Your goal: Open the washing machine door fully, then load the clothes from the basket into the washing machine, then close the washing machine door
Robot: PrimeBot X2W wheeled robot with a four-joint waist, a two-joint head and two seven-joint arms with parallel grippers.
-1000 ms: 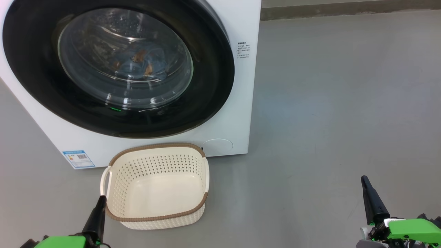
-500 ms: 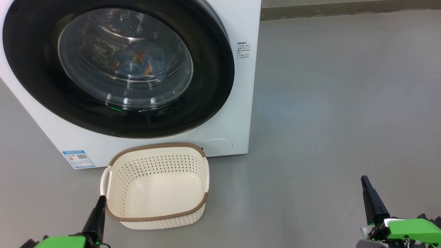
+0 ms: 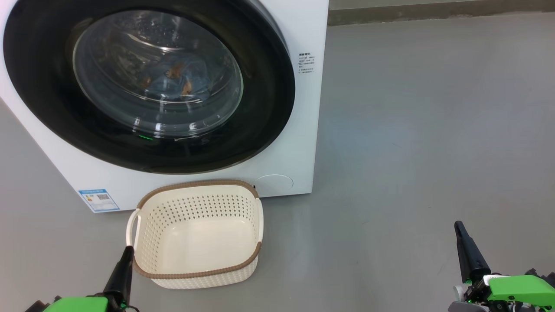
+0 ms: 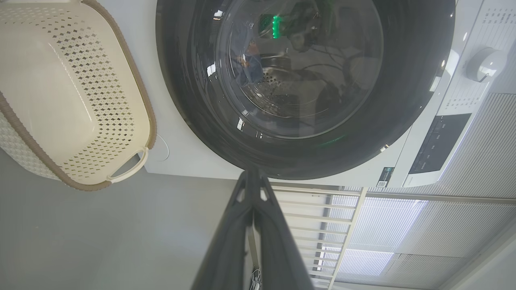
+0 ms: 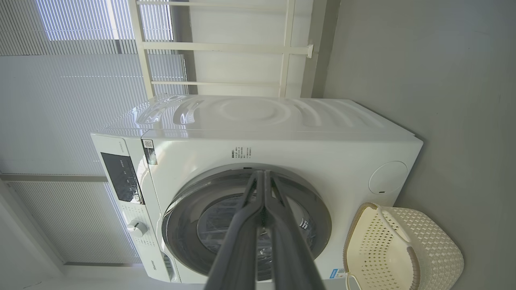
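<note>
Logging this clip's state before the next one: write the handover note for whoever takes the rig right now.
Left gripper: shut, empty, low by the basket's near left corner.
Right gripper: shut, empty, over the bare floor to the right.
Basket: empty, on the floor in front of the washer.
Clothes: inside the washer, seen through the door.
Door: shut against the washer front.
Done: by the look of it, loading and closing.
Left: nothing visible. Whether the door has latched cannot be told.
</note>
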